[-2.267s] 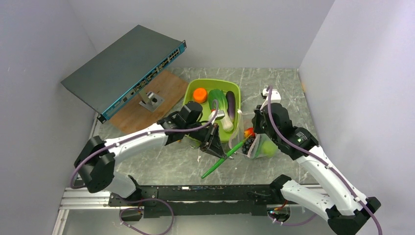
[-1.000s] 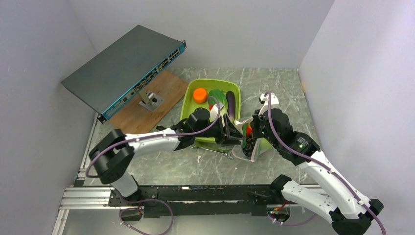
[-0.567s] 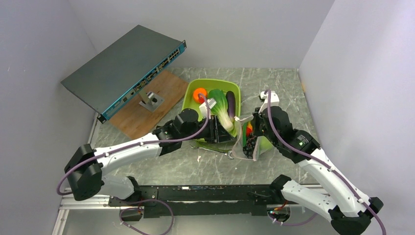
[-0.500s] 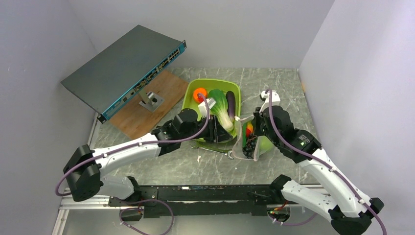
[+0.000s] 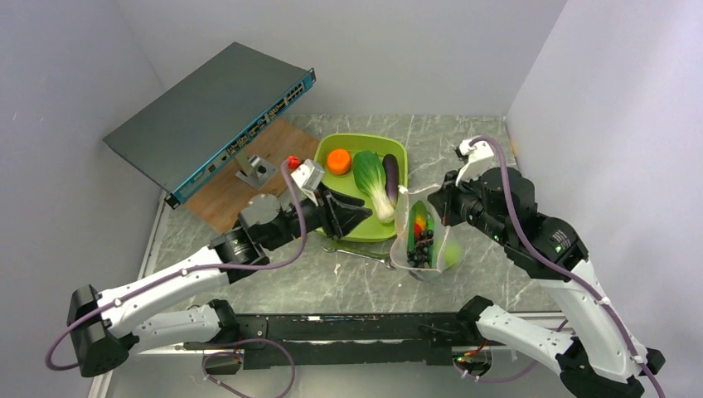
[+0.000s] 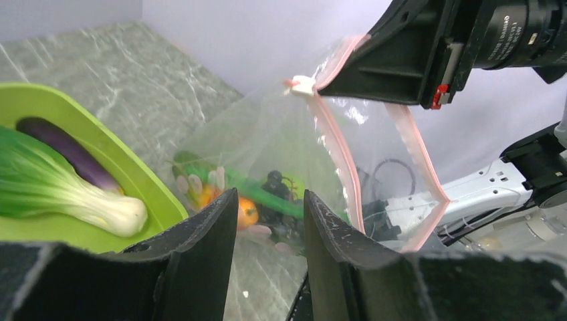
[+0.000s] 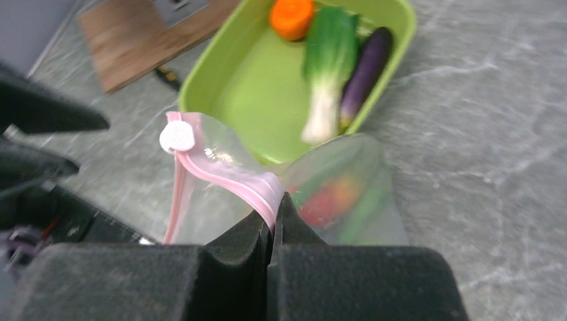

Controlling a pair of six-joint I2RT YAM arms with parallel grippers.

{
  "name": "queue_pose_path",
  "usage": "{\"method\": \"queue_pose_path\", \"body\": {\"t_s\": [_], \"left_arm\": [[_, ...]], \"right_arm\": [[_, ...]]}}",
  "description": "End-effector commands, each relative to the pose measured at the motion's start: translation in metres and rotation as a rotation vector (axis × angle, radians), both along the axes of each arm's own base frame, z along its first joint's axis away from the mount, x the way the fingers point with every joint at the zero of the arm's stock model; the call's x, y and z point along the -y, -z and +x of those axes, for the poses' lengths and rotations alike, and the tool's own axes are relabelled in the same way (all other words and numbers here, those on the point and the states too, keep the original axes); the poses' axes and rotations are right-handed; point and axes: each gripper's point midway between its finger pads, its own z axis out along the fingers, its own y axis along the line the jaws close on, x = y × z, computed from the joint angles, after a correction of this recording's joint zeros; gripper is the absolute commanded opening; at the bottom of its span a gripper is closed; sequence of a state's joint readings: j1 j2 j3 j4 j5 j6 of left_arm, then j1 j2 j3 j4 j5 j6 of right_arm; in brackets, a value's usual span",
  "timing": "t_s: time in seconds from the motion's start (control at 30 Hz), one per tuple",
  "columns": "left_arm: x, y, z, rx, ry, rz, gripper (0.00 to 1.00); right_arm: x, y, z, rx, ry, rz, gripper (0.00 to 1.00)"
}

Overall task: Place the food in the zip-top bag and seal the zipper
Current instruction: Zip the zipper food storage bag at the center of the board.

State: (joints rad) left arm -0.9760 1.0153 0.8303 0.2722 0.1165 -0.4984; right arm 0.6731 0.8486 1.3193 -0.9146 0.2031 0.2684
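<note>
Right of tub, R pincer pinches zipper of bag; L pincer part-open, empty.

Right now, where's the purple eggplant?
In the top view, the long purple toy eggplant lies inside the lime-green plastic tub, along its right wall, right beside the leafy bok choy.

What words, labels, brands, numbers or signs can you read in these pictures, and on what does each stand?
None can be read.
Grey network box: front-panel print too small to read.
Camera lens: fine white marks, too blurred.
Clear bag and green tub: no print visible.
</note>
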Motion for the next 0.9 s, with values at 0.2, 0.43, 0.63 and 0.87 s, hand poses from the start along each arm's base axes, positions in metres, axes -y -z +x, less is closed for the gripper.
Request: {"method": "queue_pose_path", "body": {"t_s": [0.2, 0.43, 0.63, 0.87], "left_arm": [[-0.065, -0.035, -0.013, 0.211, -0.128, 0.044, 0.43], [-0.139, -0.041, -0.021, 0.242, -0.328, -0.023, 0.47], [-0.17, -0.034, -0.027, 0.191, -0.399, -0.011, 0.49], [-0.173, -0.015, -0.024, 0.139, -0.422, 0.005, 0.48]], "right_arm": [[-0.113, -0.021, -0.072, -0.144, -0.77, 0.22, 0.0], [-0.164, -0.041, -0.128, -0.257, -1.121, 0.414, 0.0], [-0.194, -0.019, -0.127, -0.375, -1.183, 0.406, 0.0], [-0.202, 0.069, -0.065, -0.583, -0.959, 0.339, 0.0]]}}
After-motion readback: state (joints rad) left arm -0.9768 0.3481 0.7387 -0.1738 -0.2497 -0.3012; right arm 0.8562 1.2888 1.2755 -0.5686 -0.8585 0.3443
